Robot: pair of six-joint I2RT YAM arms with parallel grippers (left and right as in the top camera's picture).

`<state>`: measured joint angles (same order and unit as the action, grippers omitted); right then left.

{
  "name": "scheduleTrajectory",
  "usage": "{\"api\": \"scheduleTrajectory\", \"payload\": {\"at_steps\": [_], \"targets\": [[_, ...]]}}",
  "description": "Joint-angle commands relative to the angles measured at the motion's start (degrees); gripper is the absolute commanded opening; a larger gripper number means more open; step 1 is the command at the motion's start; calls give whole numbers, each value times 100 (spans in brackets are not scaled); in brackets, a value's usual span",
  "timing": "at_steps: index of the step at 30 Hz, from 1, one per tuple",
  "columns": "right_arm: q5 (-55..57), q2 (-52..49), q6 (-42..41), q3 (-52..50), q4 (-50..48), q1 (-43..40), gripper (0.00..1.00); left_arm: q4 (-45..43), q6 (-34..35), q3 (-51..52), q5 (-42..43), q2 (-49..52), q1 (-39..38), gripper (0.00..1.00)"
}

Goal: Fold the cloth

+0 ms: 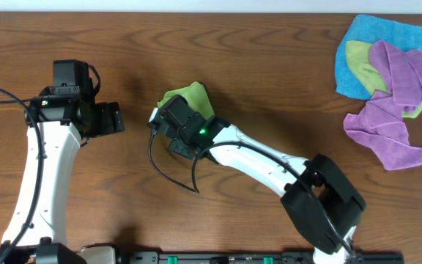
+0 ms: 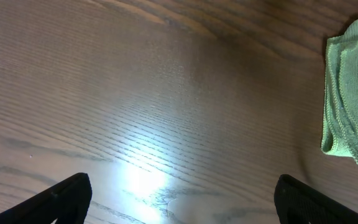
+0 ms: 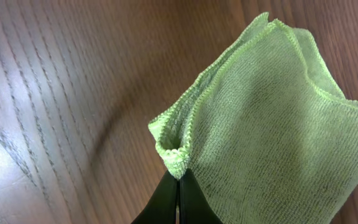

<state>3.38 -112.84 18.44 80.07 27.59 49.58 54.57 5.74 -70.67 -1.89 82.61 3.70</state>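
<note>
**Right gripper pinches the folded lime-green cloth at mid-bench**

The cloth (image 1: 187,94) sits near the middle of the bench (image 1: 255,66), bunched into a compact folded shape, with its near part hidden under the right arm's wrist in the overhead view. In the right wrist view, the right gripper (image 3: 179,184) has its two dark fingers pressed together on a lower corner of the cloth. Several stitched edges stack in layers above the pinch. A soft shadow falls on the wood to the left of the fabric.

The left gripper (image 2: 182,183) is spread wide with nothing between its fingers, over bare wood with a bright glare patch. It stands apart from the cloth, which shows only at the right edge of the left wrist view as a doubled-over edge.

At the far right corner of the bench, well apart from both arms, lies a pile of a blue cloth (image 1: 357,37), a duller yellow-green cloth (image 1: 360,64) and purple cloths (image 1: 390,117).
</note>
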Motion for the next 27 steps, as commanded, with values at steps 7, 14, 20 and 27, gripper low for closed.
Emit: {"api": "scheduleTrajectory", "payload": {"at_steps": [7, 14, 20, 27], "targets": [[269, -249, -240, 76, -326, 55, 2, 2, -42, 24, 2, 15, 24, 95], [389, -262, -323, 70, -428, 20, 2, -2, -44, 24, 2, 15, 26, 95], [389, -262, -323, 70, -260, 26, 99, -2, -42, 24, 2, 15, 26, 95], [634, -232, -507, 70, -407, -7, 99, 2, -42, 24, 11, 15, 24, 95]]}}
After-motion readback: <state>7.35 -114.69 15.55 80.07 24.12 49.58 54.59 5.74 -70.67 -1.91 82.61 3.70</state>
